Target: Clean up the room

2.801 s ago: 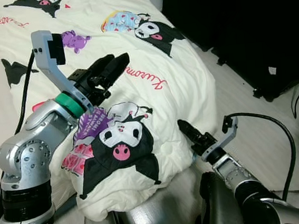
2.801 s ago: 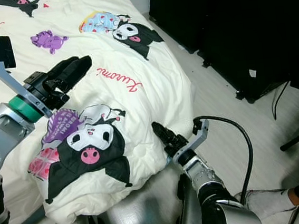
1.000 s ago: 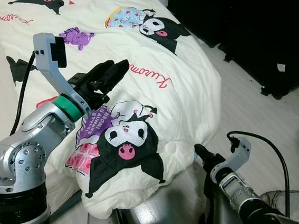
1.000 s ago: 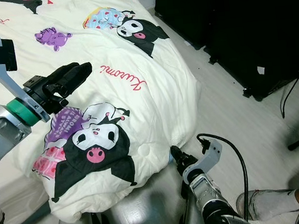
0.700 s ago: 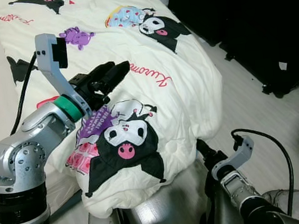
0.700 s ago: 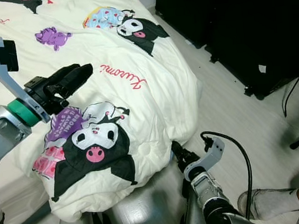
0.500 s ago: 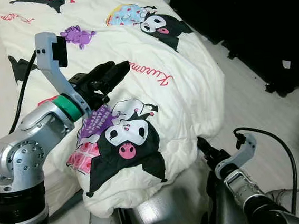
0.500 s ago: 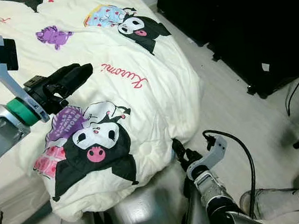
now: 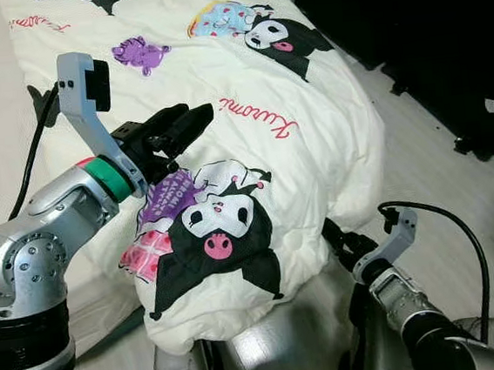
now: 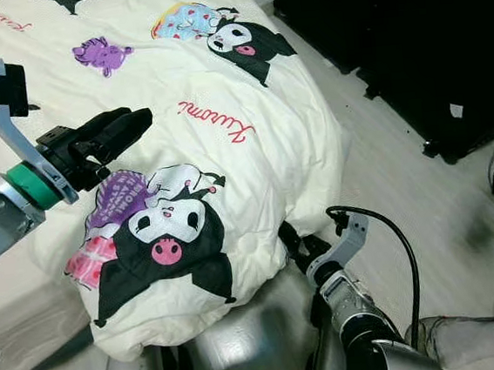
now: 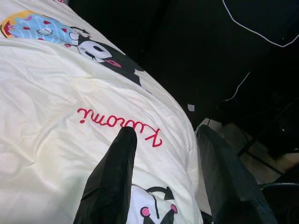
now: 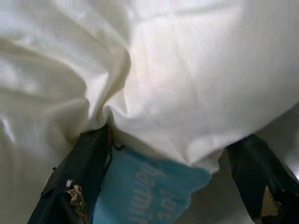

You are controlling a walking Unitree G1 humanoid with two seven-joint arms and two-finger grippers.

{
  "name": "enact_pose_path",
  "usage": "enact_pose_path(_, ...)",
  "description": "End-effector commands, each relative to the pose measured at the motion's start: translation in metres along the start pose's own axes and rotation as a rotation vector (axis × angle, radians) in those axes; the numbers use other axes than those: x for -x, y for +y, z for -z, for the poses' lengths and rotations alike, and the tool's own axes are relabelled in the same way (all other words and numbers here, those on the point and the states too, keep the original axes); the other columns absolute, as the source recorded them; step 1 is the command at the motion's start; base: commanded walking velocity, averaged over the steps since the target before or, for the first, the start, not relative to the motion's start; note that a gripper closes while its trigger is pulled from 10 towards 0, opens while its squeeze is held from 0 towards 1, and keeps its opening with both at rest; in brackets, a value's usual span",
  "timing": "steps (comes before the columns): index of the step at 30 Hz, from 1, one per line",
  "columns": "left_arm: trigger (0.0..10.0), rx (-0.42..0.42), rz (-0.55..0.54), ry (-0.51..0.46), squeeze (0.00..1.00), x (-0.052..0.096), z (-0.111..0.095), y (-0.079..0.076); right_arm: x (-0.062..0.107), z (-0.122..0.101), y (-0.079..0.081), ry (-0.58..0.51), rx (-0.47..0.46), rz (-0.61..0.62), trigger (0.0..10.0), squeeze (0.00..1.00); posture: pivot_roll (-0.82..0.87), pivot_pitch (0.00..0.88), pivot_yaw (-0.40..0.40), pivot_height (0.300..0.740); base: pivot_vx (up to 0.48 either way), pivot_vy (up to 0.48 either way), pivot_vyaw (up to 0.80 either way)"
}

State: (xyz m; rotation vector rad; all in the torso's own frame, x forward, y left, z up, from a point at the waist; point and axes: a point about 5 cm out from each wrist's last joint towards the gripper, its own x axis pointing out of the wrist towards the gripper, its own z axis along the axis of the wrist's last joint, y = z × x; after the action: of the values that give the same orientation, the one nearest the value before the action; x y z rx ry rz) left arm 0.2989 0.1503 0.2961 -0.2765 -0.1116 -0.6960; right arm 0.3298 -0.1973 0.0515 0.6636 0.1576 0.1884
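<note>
- Cream cartoon-print comforter (image 9: 250, 123) is lying bunched over the bed, its corner hanging toward the pale wood floor (image 9: 430, 176).
- I am holding my left hand (image 9: 190, 120) just above it, fingers parted, gripping nothing.
- I am pushing my right hand (image 12: 163, 182), fingers spread, under the comforter's overhanging edge, around a light blue printed item (image 12: 145, 196).

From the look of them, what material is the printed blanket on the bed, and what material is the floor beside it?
The blanket: probably soft matte cotton or microfibre fabric; it puckers and folds into rounded bulges. The floor: seemingly pale laminate or wood planks with a slight sheen; faint seams show, but the exact material is uncertain.
</note>
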Motion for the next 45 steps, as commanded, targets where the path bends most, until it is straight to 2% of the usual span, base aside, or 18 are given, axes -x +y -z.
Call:
enact_pose_path(1,10.0,-0.010,0.003,0.004,0.00,0.003,-0.003,0.000,0.003,0.004,-0.002,0.010,0.001,0.000,9.0,0.00,0.38,0.305,0.155,0.505,0.000,0.000,0.00)
enact_pose_path(2,10.0,-0.009,0.005,0.005,0.00,0.003,-0.003,0.000,0.001,-0.001,-0.001,-0.011,0.012,-0.005,9.0,0.00,0.37,0.302,0.157,0.505,0.000,0.000,0.00)
enact_pose_path(3,10.0,-0.008,0.006,0.005,0.00,0.003,-0.002,0.000,-0.002,-0.007,0.002,-0.037,0.027,-0.017,3.6,0.00,0.37,0.297,0.158,0.505,0.000,0.000,0.00)
enact_pose_path(4,10.0,-0.008,0.006,0.005,0.00,0.003,-0.002,0.000,-0.002,-0.007,0.002,-0.037,0.027,-0.017,3.6,0.00,0.37,0.297,0.158,0.505,0.000,0.000,0.00)
enact_pose_path(5,10.0,-0.006,0.009,0.005,0.00,0.002,-0.002,0.000,-0.005,-0.013,0.005,-0.057,0.037,-0.030,0.0,0.00,0.36,0.294,0.157,0.505,0.000,0.000,0.00)
enact_pose_path(13,10.0,-0.004,0.011,-0.004,0.00,0.000,-0.002,0.000,-0.012,-0.024,0.010,-0.090,0.043,-0.039,0.0,0.00,0.36,0.285,0.147,0.505,0.000,0.000,0.00)
enact_pose_path(21,10.0,0.005,0.015,-0.011,0.00,-0.003,0.001,-0.002,-0.004,-0.025,-0.005,-0.089,0.039,0.063,0.0,0.00,0.32,0.279,0.132,0.505,0.000,0.000,0.00)
enact_pose_path(28,10.0,0.020,0.025,-0.020,0.00,-0.008,0.006,-0.004,0.032,-0.012,-0.048,-0.135,0.061,0.435,0.0,0.00,0.27,0.284,0.096,0.505,0.000,0.000,0.00)
enact_pose_path(29,10.0,0.020,0.025,-0.020,0.00,-0.008,0.006,-0.004,0.032,-0.012,-0.048,-0.135,0.061,0.435,0.0,0.00,0.27,0.284,0.096,0.505,0.000,0.000,0.00)
enact_pose_path(31,10.0,0.031,0.028,-0.024,0.00,-0.009,0.009,-0.005,0.067,-0.005,-0.077,-0.176,0.072,0.710,0.0,0.00,0.24,0.290,0.089,0.505,0.000,0.000,0.00)
enact_pose_path(32,10.0,0.031,0.028,-0.024,0.00,-0.009,0.009,-0.005,0.067,-0.005,-0.077,-0.176,0.072,0.710,0.0,0.00,0.24,0.290,0.089,0.505,0.000,0.000,0.00)
enact_pose_path(34,10.0,0.035,0.029,-0.024,0.00,-0.009,0.010,-0.004,0.085,-0.004,-0.089,-0.194,0.102,0.815,0.0,0.00,0.24,0.290,0.089,0.505,0.000,0.000,0.00)
enact_pose_path(35,10.0,0.040,0.032,-0.024,0.00,-0.010,0.011,-0.004,0.102,-0.004,-0.100,-0.188,0.157,0.916,0.0,0.00,0.23,0.291,0.090,0.505,0.000,0.000,0.00)
enact_pose_path(37,10.0,0.040,0.032,-0.024,0.00,-0.010,0.011,-0.004,0.102,-0.004,-0.100,-0.188,0.157,0.916,0.0,0.00,0.23,0.291,0.090,0.505,0.000,0.000,0.00)
enact_pose_path(39,10.0,0.049,0.040,-0.028,0.00,-0.013,0.013,-0.005,0.129,-0.015,-0.116,-0.188,0.322,1.115,0.0,0.00,0.21,0.288,0.084,0.505,0.000,0.000,0.00)
enact_pose_path(41,10.0,0.055,0.044,-0.034,0.00,-0.015,0.014,-0.005,0.132,-0.029,-0.118,-0.233,0.371,1.129,0.0,0.00,0.20,0.286,0.079,0.505,0.000,0.000,0.00)
enact_pose_path(44,10.0,0.052,0.034,-0.044,0.00,-0.016,0.015,-0.004,0.110,-0.040,-0.104,-0.261,0.445,0.950,0.0,0.00,0.19,0.280,0.070,0.505,0.000,0.000,0.00)
enact_pose_path(45,10.0,0.030,0.025,-0.037,0.00,-0.016,0.018,-0.004,0.086,-0.046,-0.082,-0.323,0.457,0.779,10.0,0.00,0.16,0.267,0.049,0.505,0.000,0.000,0.00)
